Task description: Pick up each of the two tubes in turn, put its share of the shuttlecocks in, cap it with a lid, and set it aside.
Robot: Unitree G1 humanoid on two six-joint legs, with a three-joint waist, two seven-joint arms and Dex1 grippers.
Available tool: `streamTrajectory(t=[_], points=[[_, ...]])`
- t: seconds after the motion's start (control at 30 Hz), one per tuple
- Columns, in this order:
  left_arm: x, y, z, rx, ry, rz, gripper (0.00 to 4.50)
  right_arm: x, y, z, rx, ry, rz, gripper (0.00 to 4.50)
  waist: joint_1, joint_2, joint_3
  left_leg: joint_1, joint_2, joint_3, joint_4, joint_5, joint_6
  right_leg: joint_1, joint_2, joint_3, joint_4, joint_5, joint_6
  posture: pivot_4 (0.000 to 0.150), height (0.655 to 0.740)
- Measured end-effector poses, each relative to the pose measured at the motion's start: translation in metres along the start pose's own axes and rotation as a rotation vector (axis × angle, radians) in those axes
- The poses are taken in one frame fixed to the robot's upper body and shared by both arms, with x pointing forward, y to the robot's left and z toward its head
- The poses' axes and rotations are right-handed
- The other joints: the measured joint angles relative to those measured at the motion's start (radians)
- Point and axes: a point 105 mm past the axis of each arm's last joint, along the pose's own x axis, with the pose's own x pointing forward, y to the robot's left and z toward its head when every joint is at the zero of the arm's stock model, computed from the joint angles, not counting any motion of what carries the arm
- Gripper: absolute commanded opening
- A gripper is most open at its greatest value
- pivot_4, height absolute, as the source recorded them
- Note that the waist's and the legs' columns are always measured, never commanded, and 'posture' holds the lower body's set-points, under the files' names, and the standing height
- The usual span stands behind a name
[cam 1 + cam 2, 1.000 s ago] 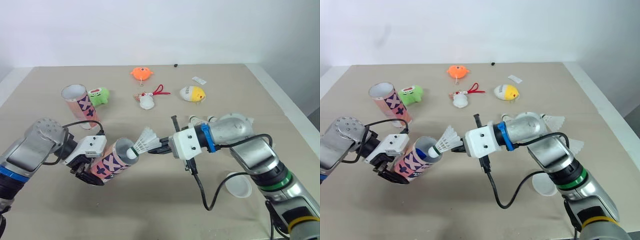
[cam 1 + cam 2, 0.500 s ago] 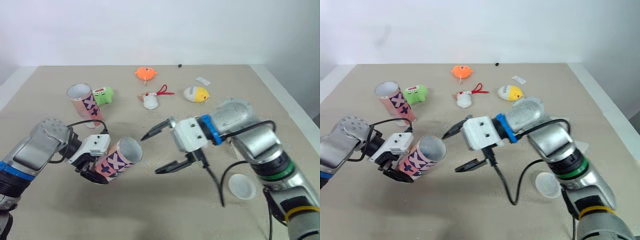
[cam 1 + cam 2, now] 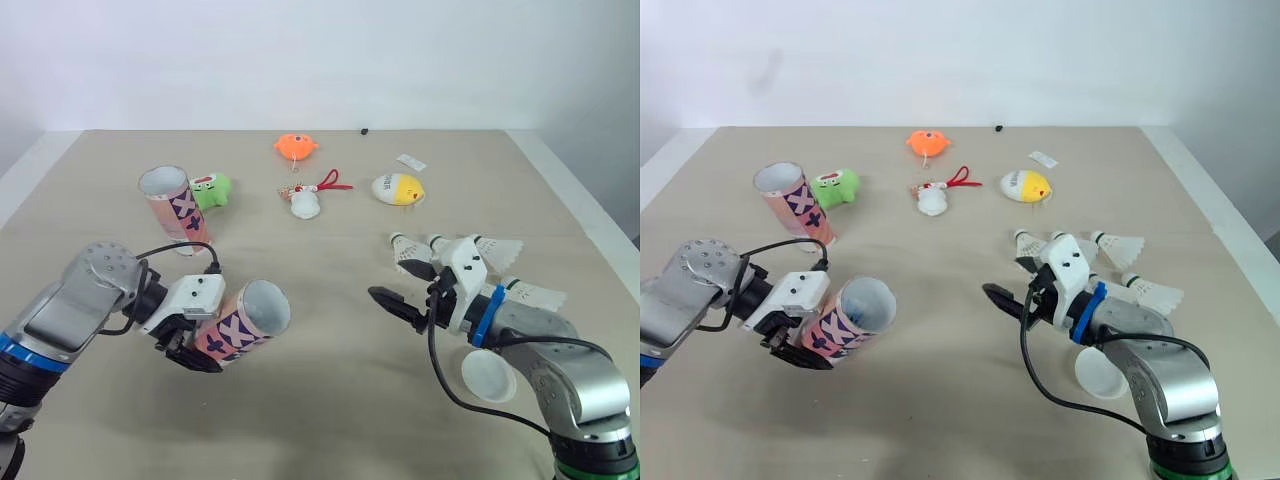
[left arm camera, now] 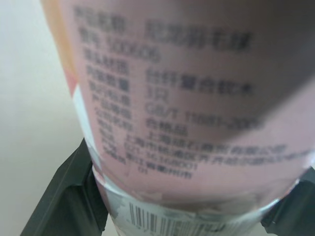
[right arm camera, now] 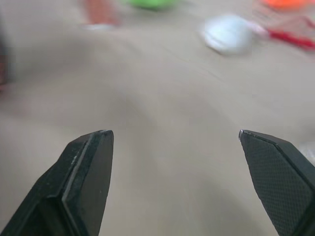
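Near left: first tube [image 3: 240, 325] between my left jaws, tilted, mouth facing right.
Far left: second tube [image 3: 175, 205] upright on the tabletop [image 3: 330, 400]; plush toy [image 3: 212, 189] just right of it.
Right: shuttlecocks [image 3: 497, 247] clustered behind my spread right jaws; lid [image 3: 488, 376] nearer.

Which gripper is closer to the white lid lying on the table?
Right. The right gripper, open, hangs a little to the left of the white lid, which lies beside that arm's wrist. The left gripper holds the tube far off on the robot's left.
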Motion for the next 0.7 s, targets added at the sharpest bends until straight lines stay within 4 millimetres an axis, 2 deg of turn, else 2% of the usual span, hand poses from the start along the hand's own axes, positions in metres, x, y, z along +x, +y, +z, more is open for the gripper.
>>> streamTrajectory(t=[0.07,0.17,0.23,0.47,0.57,0.7], points=[[0.002,0.001,0.002,0.005,-0.002,-0.012,3.08,0.002,-0.011,0.001,-0.001,0.007,-0.09,3.63,-0.001,-0.001,0.001,0.0,0.0,0.0,0.001,0.001,-0.001,0.0,0.001,0.0,0.0,0.001,0.001,0.15,0.7323],[0.007,0.003,0.009,0.016,-0.017,-0.036,3.08,0.011,-0.028,0.005,-0.022,0.02,-0.174,3.63,-0.002,-0.002,0.001,0.0,0.0,0.0,0.001,0.002,0.0,0.0,0.002,0.001,0.0,0.002,0.002,0.15,0.7323],[0.008,0.002,0.01,0.017,-0.014,-0.047,3.08,0.017,-0.032,0.005,-0.027,0.03,-0.18,3.63,-0.003,-0.002,0.001,0.0,0.001,-0.001,0.001,0.002,0.0,-0.001,0.004,0.001,0.0,0.002,0.0,0.15,0.7323],[0.007,0.002,0.012,-0.008,-0.026,-0.05,3.08,0.031,-0.033,-0.016,0.013,0.114,-0.163,3.63,-0.003,-0.002,0.001,-0.009,0.001,-0.001,0.0,0.001,0.002,-0.009,0.004,0.001,0.0,0.001,-0.002,0.15,0.7323],[0.007,0.002,0.012,-0.015,-0.028,-0.045,3.08,0.033,-0.031,-0.019,0.026,0.124,-0.155,3.63,-0.003,-0.002,0.001,-0.011,0.001,-0.001,0.0,0.001,0.002,-0.01,0.003,0.001,0.0,0.001,-0.002,0.15,0.7323],[0.004,-0.002,0.009,-0.035,-0.029,-0.023,3.08,0.051,-0.036,-0.017,0.007,0.137,-0.171,3.63,-0.014,-0.002,0.001,-0.011,0.001,-0.001,0.0,0.002,0.001,-0.011,0.004,0.001,0.0,0.002,-0.002,0.15,0.7323]])
